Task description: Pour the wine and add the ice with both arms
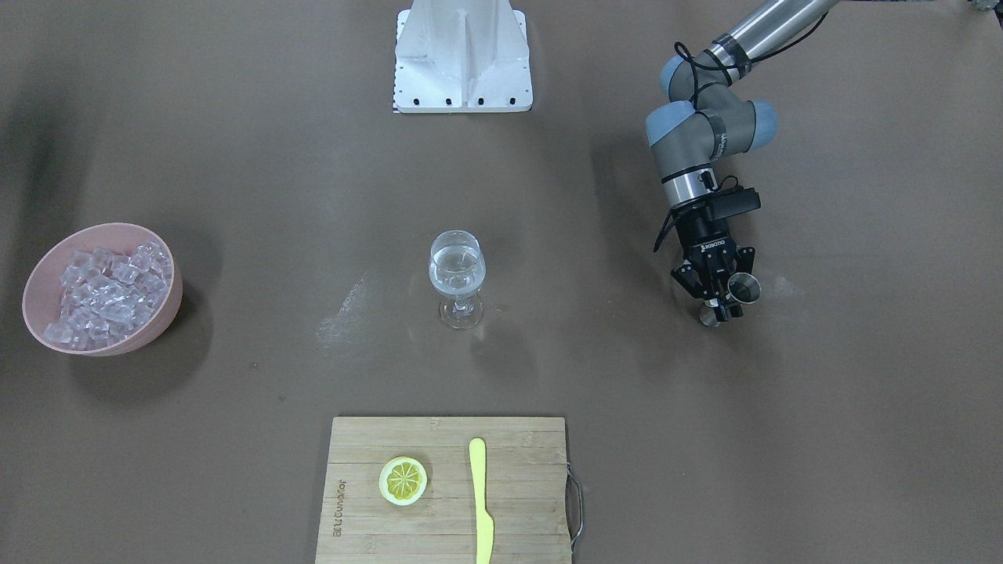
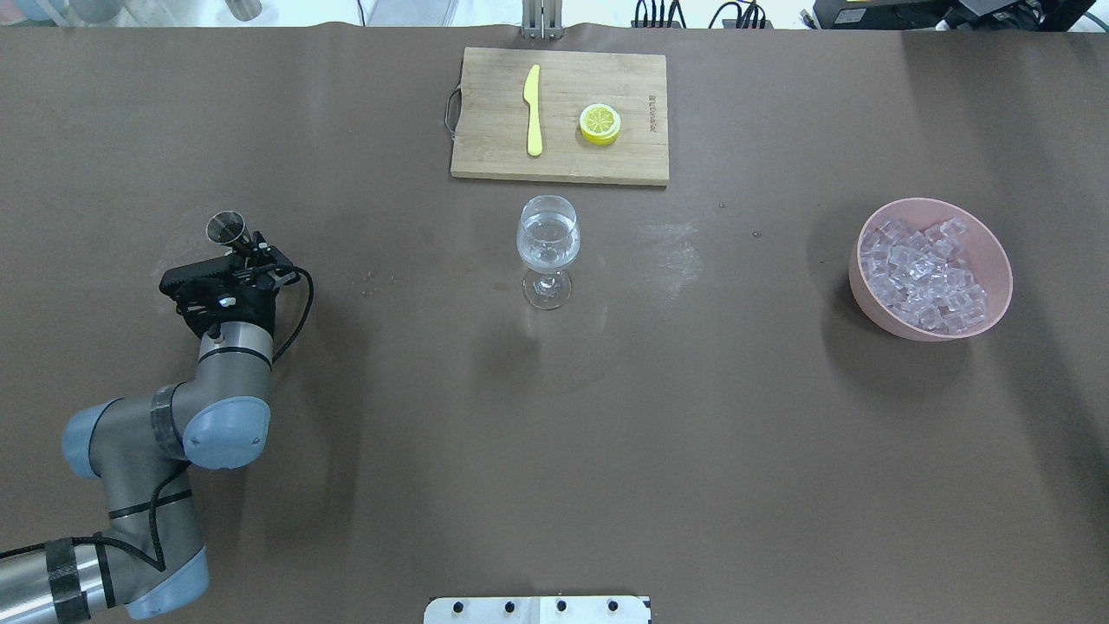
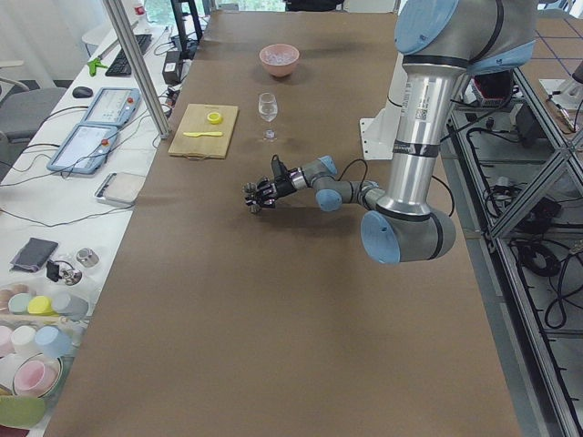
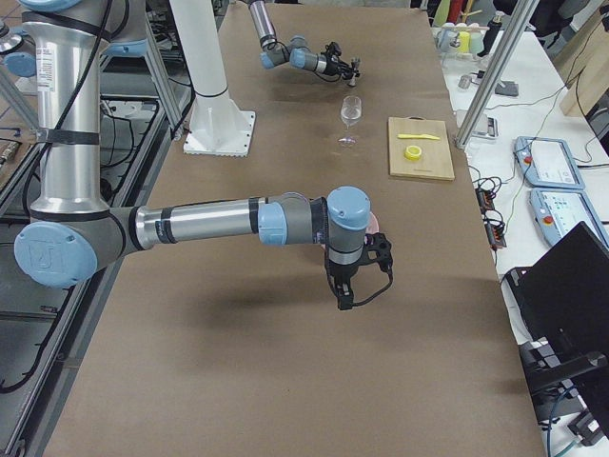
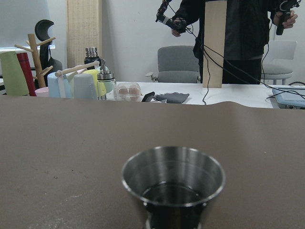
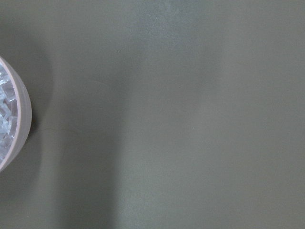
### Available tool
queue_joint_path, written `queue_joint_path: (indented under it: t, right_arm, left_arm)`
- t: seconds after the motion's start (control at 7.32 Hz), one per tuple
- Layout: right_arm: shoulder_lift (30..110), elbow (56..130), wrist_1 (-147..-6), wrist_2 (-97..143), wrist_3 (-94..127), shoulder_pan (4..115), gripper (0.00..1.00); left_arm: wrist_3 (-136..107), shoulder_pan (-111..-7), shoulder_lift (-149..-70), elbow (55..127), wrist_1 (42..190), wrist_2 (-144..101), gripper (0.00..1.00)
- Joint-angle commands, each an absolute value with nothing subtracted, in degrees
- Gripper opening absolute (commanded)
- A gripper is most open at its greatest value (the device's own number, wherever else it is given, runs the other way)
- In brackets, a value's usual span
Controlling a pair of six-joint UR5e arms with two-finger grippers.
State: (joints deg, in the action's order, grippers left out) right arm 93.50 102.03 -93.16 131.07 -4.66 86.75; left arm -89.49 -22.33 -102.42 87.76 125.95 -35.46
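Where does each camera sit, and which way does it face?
Front-facing: across the table, facing the white stand; the left arm shows, and the left gripper holds a metal cup.
Overhead: behind the stand, looking down; left arm only.
Exterior left: table's end; left arm near.
Exterior right: opposite end; right arm near.
Left wrist: low, looking across the cup's mouth.
Right wrist: looking down beside the pink bowl; no gripper shows.
Front-facing and overhead share the wine glass.
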Motion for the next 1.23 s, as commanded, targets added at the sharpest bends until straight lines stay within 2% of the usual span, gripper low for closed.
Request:
queue_joint_path:
  t: [0.0,0.41,1.09]
  right_arm:
    - [93.52,102.04,-93.16,131.13,-4.66,86.75,1.0]
    - [93.52,102.04,-93.16,131.13,-4.57,87.01,1.0]
    - [93.69,102.04,-93.16,131.13,-4.66,87.28,1.0]
  left_arm:
    - [-85.38,-22.32,-102.22,92.69,129.89,-37.86,0.0]
    - [-74.3,-22.24,-102.91,99.91,132.26,-44.45,0.0]
    - [-42.62,-21.97,-103.62,100.81,153.77,-56.74,0.0]
